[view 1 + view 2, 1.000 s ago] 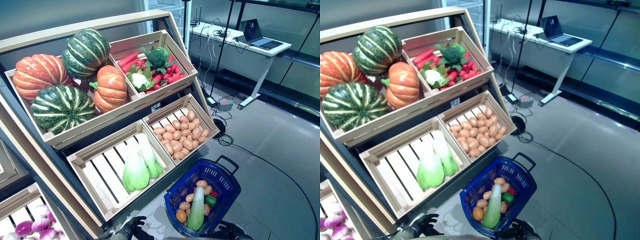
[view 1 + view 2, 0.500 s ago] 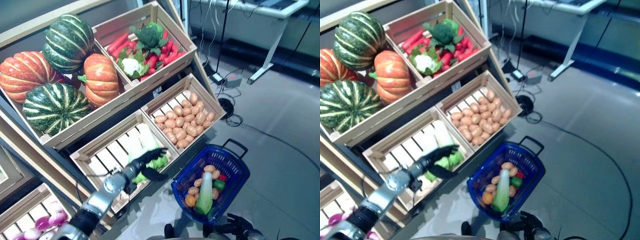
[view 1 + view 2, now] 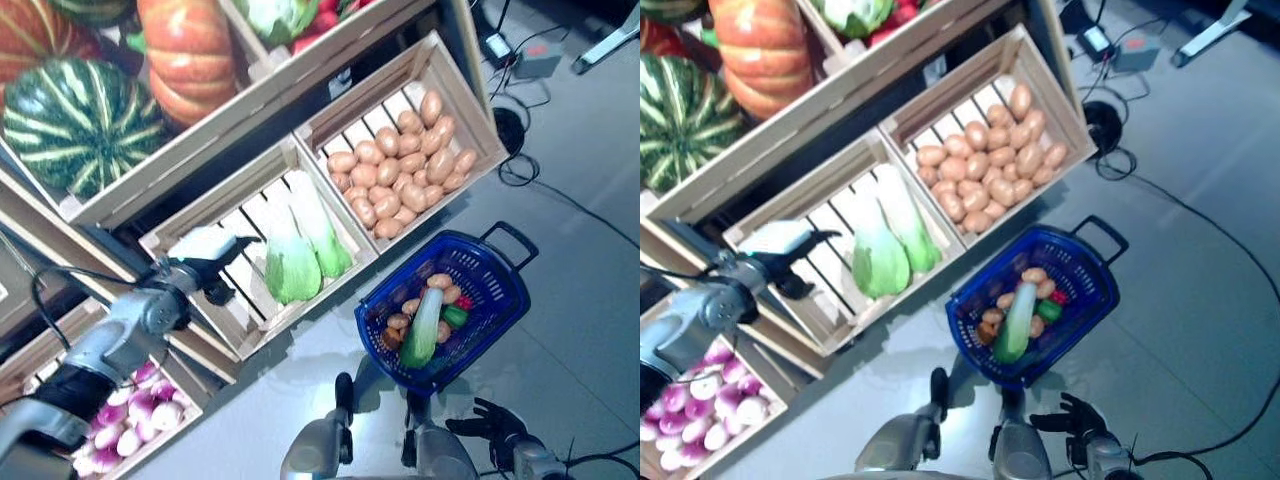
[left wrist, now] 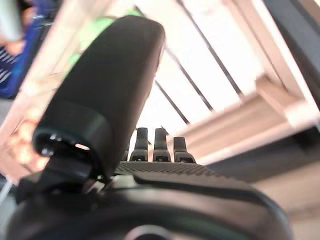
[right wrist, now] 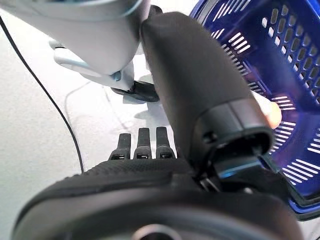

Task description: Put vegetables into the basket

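Two pale green cabbages (image 3: 293, 262) lie side by side in a slatted wooden crate (image 3: 190, 213) on the lower shelf. My left hand (image 3: 208, 262) hovers over the crate's bare slats, to the left of the cabbages and apart from them. Its fingers (image 4: 155, 145) are straight and hold nothing. The blue basket (image 3: 512, 283) stands on the floor to the right, with a cabbage (image 3: 424, 326), potatoes and a green pepper in it. My right hand (image 3: 492, 428) hangs open low beside the basket (image 5: 280, 60), empty.
A crate of potatoes (image 3: 405, 160) sits right of the cabbage crate. Orange (image 3: 185, 55) and green (image 3: 80, 120) pumpkins fill the upper shelf. Purple-white bulbs (image 3: 135, 420) lie in a crate at the lower left. Grey floor spreads to the right.
The camera has tilted down and closer. My left hand has drawn back from the cabbages to the left part of the crate, empty. The right hand stays low.
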Motion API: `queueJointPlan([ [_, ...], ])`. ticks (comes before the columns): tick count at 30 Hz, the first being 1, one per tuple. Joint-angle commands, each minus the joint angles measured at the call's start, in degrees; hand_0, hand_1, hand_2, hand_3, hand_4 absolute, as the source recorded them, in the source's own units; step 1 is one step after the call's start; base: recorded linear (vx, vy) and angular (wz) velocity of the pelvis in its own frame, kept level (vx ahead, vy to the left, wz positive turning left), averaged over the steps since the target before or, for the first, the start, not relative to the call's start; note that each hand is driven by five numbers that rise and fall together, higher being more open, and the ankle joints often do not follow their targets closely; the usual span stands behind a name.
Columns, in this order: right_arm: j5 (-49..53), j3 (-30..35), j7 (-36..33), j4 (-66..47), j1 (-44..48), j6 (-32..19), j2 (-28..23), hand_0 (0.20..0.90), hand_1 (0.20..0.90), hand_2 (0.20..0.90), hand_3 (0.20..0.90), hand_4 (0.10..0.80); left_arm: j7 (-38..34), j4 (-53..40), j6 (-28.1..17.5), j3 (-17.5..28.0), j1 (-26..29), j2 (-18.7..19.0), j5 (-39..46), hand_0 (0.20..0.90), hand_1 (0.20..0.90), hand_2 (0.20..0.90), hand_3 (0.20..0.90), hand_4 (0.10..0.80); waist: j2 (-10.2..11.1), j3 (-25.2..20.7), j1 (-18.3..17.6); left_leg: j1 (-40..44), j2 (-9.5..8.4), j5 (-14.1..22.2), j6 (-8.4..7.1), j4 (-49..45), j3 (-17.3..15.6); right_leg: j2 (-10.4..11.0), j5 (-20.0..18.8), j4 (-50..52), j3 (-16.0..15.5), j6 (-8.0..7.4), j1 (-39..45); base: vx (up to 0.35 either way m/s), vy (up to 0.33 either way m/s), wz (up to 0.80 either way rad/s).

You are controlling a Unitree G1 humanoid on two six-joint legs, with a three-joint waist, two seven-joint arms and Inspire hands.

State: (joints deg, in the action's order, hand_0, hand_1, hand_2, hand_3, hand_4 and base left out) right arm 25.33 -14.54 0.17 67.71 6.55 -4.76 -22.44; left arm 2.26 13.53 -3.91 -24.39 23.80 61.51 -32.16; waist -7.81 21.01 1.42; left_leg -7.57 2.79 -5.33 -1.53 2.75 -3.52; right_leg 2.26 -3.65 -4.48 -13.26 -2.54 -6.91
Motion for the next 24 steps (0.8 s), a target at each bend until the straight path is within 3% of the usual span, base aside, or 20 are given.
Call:
queueJointPlan([
  [1,3.84,-1.68,1.56,-1.62,1.48,-3.45,-0.82,0.9,0.9,0.9,0.9,0.8,-9.44,0.72,-3.38,1.79,9.74,4.37,-9.12,0.9,0.9,0.9,0.9,0.8,2.41,1.25,-1.57,-6.35,-1.19,0.53,-1.87,-4.0,-0.72,2.44,3.02,6.54,0.35,0.84,-3.14,-0.081,-0.014,0.09],
  [3,4.6,-1.86,1.33,-2.11,2.13,-3.63,-1.21,0.9,0.9,0.9,0.9,0.8,-12.38,1.74,-3.06,0.23,11.95,5.3,-10.84,0.9,0.9,0.9,0.9,0.8,2.38,2.3,-1.88,-7.69,-1.25,0.56,-1.88,-4.76,-1.08,2.42,3.09,7.55,0.51,0.91,-4.63,-0.079,-0.018,-0.01],
  [6,5.96,-2.71,1.67,-2.56,4.96,-4.63,-2.06,0.9,0.9,0.9,0.9,0.8,-24.74,7.25,-1.38,-6.14,21.81,7.5,-20.32,0.9,0.9,0.9,0.9,0.8,2.75,5.74,-2.54,-12.8,-1.21,0.84,-1.68,-8.2,-1.67,2.61,3.28,10.95,0.76,1.07,-9.77,-0.113,-0.029,0.02],
  [13,8.94,-4.23,0.84,-7.3,8.28,-5.32,-2.63,0.9,0.9,0.9,0.9,0.8,-42.69,17.31,3.46,-10.68,29.13,5.57,-29.81,0.9,0.9,0.9,0.9,0.8,4.29,8.78,-3.38,-22.91,-1.13,1.6,-1.11,-14.8,-2.33,2.94,3.33,17.77,1.91,0.91,-21.16,-0.075,0.008,-0.01],
  [18,9.75,-4.75,-0.86,-10.94,10.11,-4.37,-2.48,0.9,0.9,0.9,0.9,0.8,-46.98,22.72,5.83,-12.73,32.84,2.43,-32.44,0.9,0.9,0.9,0.9,0.8,5.14,8.78,-4.36,-31.09,-0.57,2.73,-0.55,-20.44,-2.56,3.02,4.27,24.47,3.98,0.87,-30.73,-0.03,0.035,0.02],
  [24,10.66,-4.81,-1.82,-13.46,10.93,-3.23,-3.32,0.9,0.9,0.9,0.9,0.8,-45.09,25.3,5.76,-17.45,38.11,1.73,-34.34,0.9,0.9,0.9,0.9,0.8,4.97,8.78,-5.75,-37.42,0.17,3.71,-0.59,-25.05,-2.77,2.72,4.8,28.16,5.86,1.22,-37.53,0.011,0.064,-0.06],
])
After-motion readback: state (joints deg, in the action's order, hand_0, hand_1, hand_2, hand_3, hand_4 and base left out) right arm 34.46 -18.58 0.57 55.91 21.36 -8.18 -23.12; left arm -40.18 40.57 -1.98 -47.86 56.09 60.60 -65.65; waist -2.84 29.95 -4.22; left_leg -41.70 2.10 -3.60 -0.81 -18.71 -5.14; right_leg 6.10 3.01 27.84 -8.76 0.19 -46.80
